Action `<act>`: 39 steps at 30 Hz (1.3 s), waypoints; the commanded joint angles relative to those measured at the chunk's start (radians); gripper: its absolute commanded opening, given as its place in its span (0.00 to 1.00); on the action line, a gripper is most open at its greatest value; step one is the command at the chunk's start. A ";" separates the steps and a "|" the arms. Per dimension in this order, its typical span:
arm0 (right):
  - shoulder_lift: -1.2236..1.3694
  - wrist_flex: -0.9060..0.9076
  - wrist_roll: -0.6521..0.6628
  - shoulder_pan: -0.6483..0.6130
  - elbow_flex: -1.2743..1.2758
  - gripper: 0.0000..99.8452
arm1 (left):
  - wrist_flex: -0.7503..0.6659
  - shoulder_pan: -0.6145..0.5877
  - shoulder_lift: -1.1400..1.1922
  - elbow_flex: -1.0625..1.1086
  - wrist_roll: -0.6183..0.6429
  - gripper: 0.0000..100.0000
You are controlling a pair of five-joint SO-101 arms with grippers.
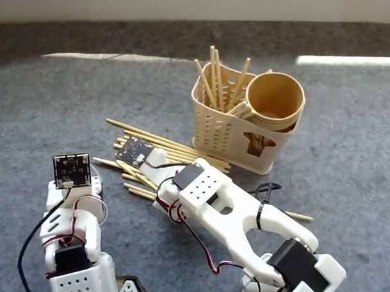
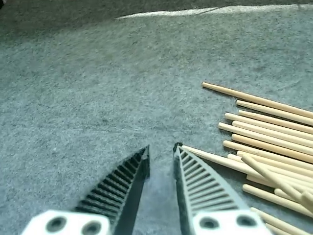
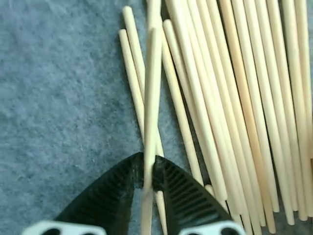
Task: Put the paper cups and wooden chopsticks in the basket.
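A cream basket (image 1: 229, 129) stands on the grey carpet with several chopsticks upright in it and stacked paper cups (image 1: 273, 99) lying in its right side. Many wooden chopsticks (image 1: 158, 149) lie in a pile on the carpet left of the basket. My right gripper (image 3: 148, 161) is down over the pile, shut on two chopsticks (image 3: 152, 83) that run between its black fingers. My left gripper (image 2: 161, 152) hangs over bare carpet, slightly open and holding nothing, with the ends of the chopsticks (image 2: 264, 142) beside it.
A single chopstick (image 1: 298, 215) lies on the carpet right of the right arm. Grey carpet stretches free to the left of the pile and behind the basket. A pale floor strip (image 1: 89, 56) runs along the carpet's far edge.
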 commanded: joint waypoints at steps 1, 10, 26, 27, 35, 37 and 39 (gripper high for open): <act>-0.056 -0.010 0.005 0.002 -0.007 0.01 | -0.023 0.025 -0.002 -0.004 -0.018 0.09; -0.064 -0.002 0.005 0.016 -0.007 0.01 | -0.023 0.025 -0.002 -0.004 -0.020 0.09; -0.682 -0.001 -0.146 0.145 0.127 0.01 | -0.023 0.056 -0.002 0.001 -0.020 0.09; -0.719 -0.002 -0.160 0.145 0.125 0.01 | -0.021 0.056 -0.002 0.001 -0.020 0.09; -0.967 -0.101 -0.256 0.145 0.127 0.01 | -0.018 0.097 -0.002 0.002 -0.021 0.09; -1.024 -0.127 -0.238 0.145 0.127 0.01 | -0.017 0.122 -0.002 0.004 -0.032 0.09; -1.082 -0.177 -0.213 0.145 0.127 0.01 | -0.017 0.139 -0.002 0.004 -0.069 0.09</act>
